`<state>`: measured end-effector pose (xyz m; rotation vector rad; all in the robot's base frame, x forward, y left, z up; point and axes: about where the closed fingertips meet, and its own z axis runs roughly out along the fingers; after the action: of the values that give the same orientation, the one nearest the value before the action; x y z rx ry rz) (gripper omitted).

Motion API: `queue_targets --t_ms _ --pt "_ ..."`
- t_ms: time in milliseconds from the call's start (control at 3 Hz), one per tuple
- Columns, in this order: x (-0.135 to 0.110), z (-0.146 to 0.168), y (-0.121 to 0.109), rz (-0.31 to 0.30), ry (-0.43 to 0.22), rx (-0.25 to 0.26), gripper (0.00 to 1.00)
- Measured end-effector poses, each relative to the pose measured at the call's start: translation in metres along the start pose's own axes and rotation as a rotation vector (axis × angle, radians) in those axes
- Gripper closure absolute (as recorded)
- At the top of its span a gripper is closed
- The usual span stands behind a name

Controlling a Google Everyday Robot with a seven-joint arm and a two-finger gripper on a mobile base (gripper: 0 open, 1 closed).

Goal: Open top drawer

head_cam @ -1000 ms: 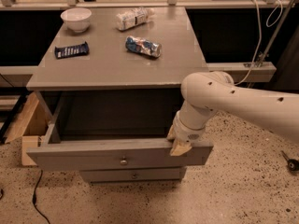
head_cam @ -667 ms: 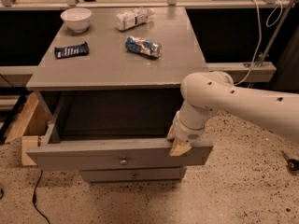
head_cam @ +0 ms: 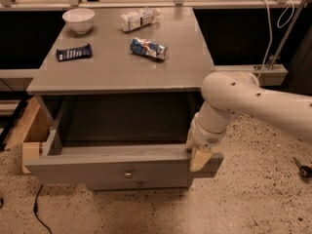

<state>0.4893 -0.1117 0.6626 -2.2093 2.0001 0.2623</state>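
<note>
No shift noted: top drawer [head_cam: 97, 167] is pulled well out; gripper [head_cam: 199, 158] is at its front edge; grip state cannot be told; opening judged done.

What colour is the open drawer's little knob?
The knob is brassy gold, seen in the camera view. The gripper rests on the front edge of the top drawer.

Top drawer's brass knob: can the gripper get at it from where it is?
Probably yes. The gripper sits on the front of the top drawer, at its right end; the knob has nothing in front of it, so shifting left and down should reach it.
</note>
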Motion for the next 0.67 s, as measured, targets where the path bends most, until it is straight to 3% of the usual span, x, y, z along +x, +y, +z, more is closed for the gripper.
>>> queue_targets --t_ms 333,667 --pt "0.021 -0.028 0.008 0.078 0.023 0.056 0.0" --pt "0.039 -0.059 0.016 0.146 0.053 0.12 0.0"
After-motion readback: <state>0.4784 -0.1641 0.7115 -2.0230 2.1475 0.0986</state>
